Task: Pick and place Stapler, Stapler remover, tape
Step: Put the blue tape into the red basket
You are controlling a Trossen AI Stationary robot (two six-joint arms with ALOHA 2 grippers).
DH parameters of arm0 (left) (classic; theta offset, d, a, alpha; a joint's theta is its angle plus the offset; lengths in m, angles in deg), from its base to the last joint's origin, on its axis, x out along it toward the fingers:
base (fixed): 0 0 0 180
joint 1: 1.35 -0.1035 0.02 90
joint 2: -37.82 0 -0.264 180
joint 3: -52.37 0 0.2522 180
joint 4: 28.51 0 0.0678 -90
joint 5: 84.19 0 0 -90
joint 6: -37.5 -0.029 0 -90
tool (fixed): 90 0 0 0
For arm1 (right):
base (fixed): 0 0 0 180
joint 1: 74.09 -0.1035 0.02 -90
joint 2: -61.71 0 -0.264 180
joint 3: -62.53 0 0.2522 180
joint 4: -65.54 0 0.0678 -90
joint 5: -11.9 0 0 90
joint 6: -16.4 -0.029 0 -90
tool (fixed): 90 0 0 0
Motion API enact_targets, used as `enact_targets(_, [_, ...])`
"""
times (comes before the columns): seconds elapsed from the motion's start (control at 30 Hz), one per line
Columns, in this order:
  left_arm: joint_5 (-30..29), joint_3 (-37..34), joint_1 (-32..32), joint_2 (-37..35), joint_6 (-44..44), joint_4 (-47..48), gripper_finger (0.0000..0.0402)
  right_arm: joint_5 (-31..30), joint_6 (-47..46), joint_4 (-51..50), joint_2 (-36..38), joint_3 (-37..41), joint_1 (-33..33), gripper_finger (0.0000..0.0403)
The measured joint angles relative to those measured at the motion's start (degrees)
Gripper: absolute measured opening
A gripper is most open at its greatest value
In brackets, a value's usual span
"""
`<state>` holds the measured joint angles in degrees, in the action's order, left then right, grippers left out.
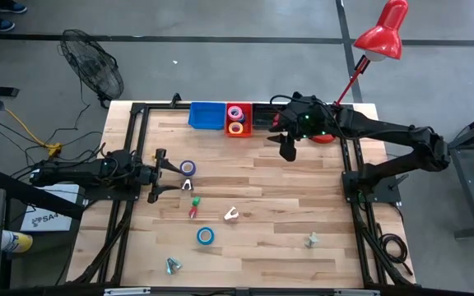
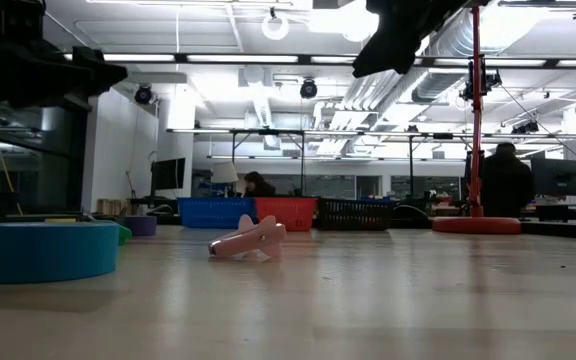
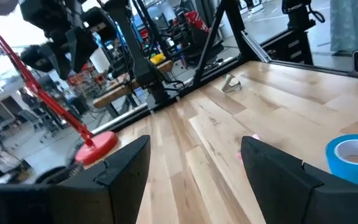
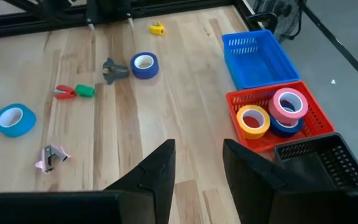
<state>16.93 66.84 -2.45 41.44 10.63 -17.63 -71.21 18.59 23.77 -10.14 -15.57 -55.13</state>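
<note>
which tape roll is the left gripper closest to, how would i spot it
Start at the left gripper on the table's left side. The dark blue tape roll lies flat just past its open fingers. The other loose roll is lighter blue and nearer the front edge.

Only one readable mark: letters "SA" on a white sheet lying on the floor at the left side of the table, partly hidden under the left arm's base, rest of the word cut off. No legible text, brand or number elsewhere, not on the tape rolls, baskets, lamp or room background.
</note>
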Motion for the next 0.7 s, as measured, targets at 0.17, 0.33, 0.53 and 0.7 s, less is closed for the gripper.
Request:
enact_targets(0.17, [-0.44,0.00,0.00,0.00,-3.75,-0.59,0.0247,-3.02,-1.75,0.02,-0.02,0.00,0.00,0.0126])
enact_targets(0.33, [-6.53,0.00,0.00,0.01,-3.77,-2.81,0.0247,-4.59,-3.60,0.02,-0.02,0.00,0.02,0.0126])
enact_targets(0.53, [-22.01,2.71,0.00,0.07,0.08,-5.78,0.0247,-6.08,-4.93,0.02,0.01,0.00,0.00,0.0126])
enact_targets(0.7, [-31.58,8.16,-0.02,-0.05,0.13,-6.88,0.0247,-8.49,-7.43,0.07,0.09,-0.09,0.00,0.0126])
